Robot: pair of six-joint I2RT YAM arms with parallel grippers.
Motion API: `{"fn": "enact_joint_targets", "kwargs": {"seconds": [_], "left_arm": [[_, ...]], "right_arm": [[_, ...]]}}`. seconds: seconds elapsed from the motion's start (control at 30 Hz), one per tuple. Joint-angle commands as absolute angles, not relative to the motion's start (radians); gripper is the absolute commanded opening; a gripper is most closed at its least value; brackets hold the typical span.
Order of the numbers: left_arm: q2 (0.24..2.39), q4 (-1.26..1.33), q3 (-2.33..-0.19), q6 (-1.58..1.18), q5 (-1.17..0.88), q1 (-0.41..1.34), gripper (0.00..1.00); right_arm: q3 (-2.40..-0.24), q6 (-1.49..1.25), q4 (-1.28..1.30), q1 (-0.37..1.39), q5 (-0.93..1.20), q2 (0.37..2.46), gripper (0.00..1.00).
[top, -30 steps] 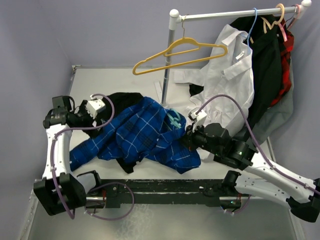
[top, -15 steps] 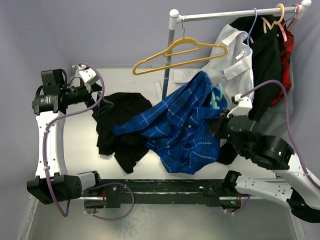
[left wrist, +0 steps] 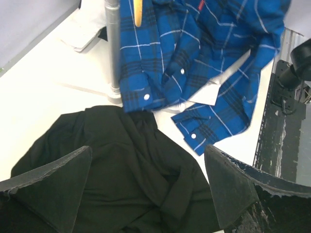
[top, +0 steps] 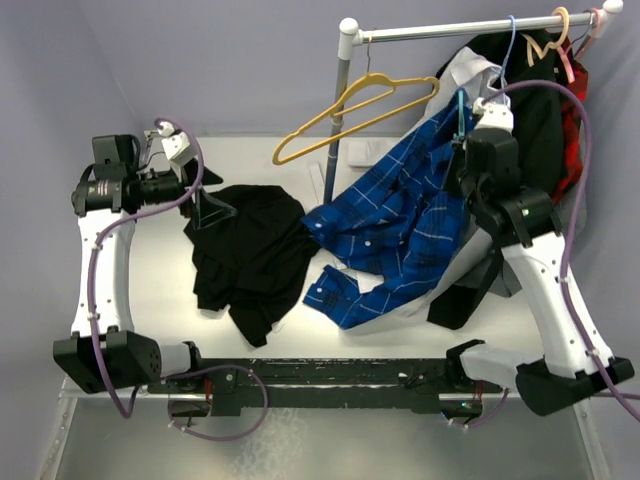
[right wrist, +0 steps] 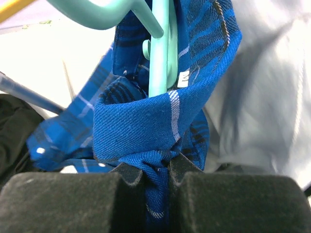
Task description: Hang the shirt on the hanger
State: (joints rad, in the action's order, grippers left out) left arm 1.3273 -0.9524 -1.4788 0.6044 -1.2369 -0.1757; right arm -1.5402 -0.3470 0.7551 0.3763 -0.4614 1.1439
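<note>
The blue plaid shirt hangs from my raised right gripper, its lower part trailing down onto the table. In the right wrist view the gripper is shut on a bunched fold of the shirt at the collar. The teal hanger rises straight out of that fold, and its hook stands just below the rail. My left gripper hovers open at the left, over the black garment, with nothing between its fingers. The left gripper is apart from the shirt.
A rail on a grey pole carries a yellow hanger, a white shirt and dark garments at the right. The black garment lies spread on the white table.
My right arm has lifted the shirt and hanger off the table, up and right toward the rail. The black garment is uncovered. My left arm rose higher, open.
</note>
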Motion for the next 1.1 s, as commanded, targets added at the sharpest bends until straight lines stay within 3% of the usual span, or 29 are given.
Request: {"fn": "enact_joint_targets", "kwargs": {"seconds": [0.0, 0.47, 1.07], "left_arm": [[1.22, -0.957, -1.416, 0.621, -1.27, -0.172, 1.0], [1.059, -1.12, -1.272, 0.747, -1.203, -0.172, 0.99], [1.072, -1.115, -1.228, 0.739, -1.2, -0.172, 0.99]], "right_arm": [[-1.726, -0.212, 0.592, 0.307, -0.333, 1.208, 0.0], [-2.275, -0.181, 0.677, 0.205, -0.149, 1.549, 0.0], [-2.207, -0.237, 0.584, 0.034, 0.097, 1.63, 0.0]]}}
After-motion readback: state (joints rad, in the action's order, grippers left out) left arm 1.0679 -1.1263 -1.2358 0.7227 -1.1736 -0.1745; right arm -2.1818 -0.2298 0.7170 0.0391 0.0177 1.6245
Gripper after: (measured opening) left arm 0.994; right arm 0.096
